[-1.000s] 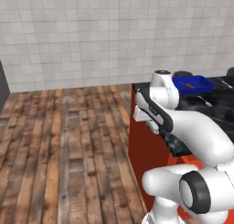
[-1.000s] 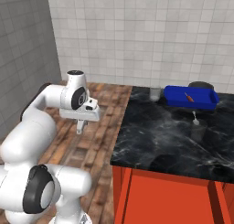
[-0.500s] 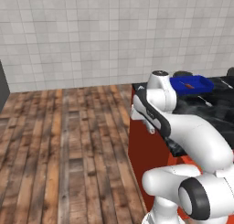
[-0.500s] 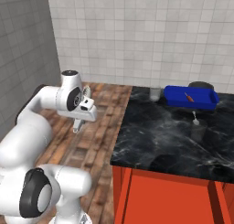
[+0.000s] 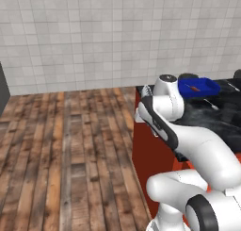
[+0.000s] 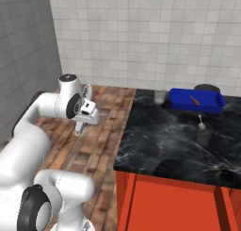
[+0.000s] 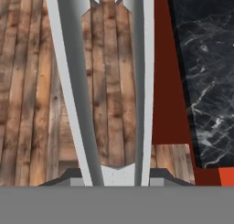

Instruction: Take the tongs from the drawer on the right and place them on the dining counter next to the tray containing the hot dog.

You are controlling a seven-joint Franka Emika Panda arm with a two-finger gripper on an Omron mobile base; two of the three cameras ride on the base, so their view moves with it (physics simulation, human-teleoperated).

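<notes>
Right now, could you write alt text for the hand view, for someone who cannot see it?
Seen from the robot's hand, the silver tongs held in the gripper run up the picture as two long metal arms, above a wooden floor. To the right are the red side and black marble top of the dining counter.

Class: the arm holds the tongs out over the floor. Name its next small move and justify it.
Probably swing toward the dining counter. The gripper holds the tongs over the wooden floor, off the counter's near end, while the tray with the hot dog sits further along it.
</notes>
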